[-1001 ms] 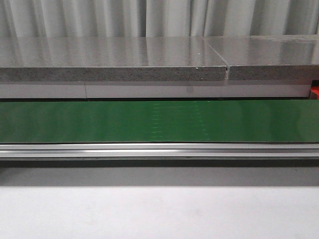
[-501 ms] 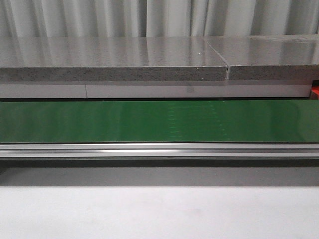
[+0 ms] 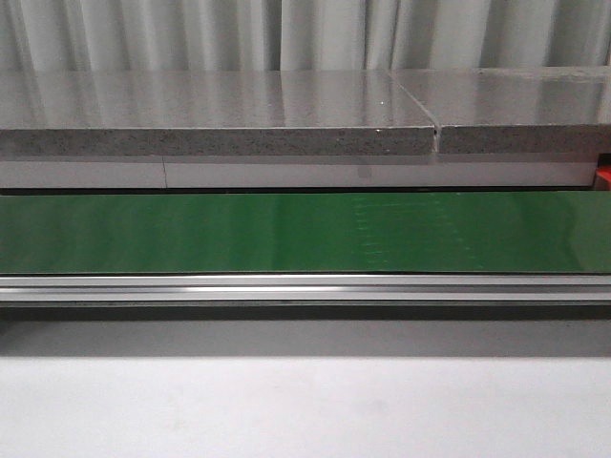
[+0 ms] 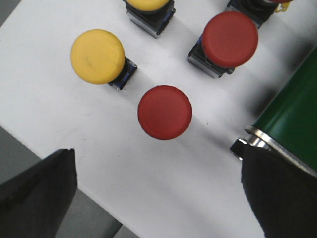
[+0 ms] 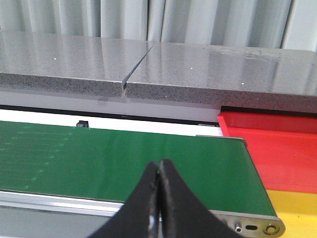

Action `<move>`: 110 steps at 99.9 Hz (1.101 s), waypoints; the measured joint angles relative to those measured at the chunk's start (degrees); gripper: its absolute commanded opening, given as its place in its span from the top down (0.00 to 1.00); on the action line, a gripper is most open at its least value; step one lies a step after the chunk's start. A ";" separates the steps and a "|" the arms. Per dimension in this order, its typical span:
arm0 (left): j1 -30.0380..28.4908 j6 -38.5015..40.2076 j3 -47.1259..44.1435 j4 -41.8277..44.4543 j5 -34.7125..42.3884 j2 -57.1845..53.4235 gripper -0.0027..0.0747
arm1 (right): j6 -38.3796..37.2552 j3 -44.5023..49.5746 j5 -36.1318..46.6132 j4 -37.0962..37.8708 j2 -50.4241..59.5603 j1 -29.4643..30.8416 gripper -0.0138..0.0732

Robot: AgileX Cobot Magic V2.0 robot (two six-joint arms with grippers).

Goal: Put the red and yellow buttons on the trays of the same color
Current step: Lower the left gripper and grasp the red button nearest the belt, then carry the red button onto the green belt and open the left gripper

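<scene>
Two fingers (image 4: 39, 191) of the left gripper (image 4: 161, 198) stand wide apart above a red button (image 4: 164, 112) on the white table (image 4: 74, 124); a yellow button (image 4: 97, 56) sits nearby. The right gripper (image 5: 158, 198) is closed and empty in front of the green belt (image 5: 124, 158), beside the red tray (image 5: 277, 148) and yellow tray (image 5: 297, 208).

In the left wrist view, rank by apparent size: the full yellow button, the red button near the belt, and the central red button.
1. Red button near the belt, slightly largest.
2. Full yellow button and central red button look about alike; differing nearness to the camera leaves every rank unsure.
</scene>
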State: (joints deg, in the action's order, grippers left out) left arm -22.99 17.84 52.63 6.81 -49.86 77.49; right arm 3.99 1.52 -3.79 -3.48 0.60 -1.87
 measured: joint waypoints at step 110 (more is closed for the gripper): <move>0.00 -0.12 0.23 -0.03 8.68 13.45 0.87 | 0.00 0.00 0.00 0.00 0.00 -0.47 0.92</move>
State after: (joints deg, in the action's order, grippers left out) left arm -22.99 17.72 52.86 6.78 -41.18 90.95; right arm 3.99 1.52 -3.79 -3.48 0.60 -2.34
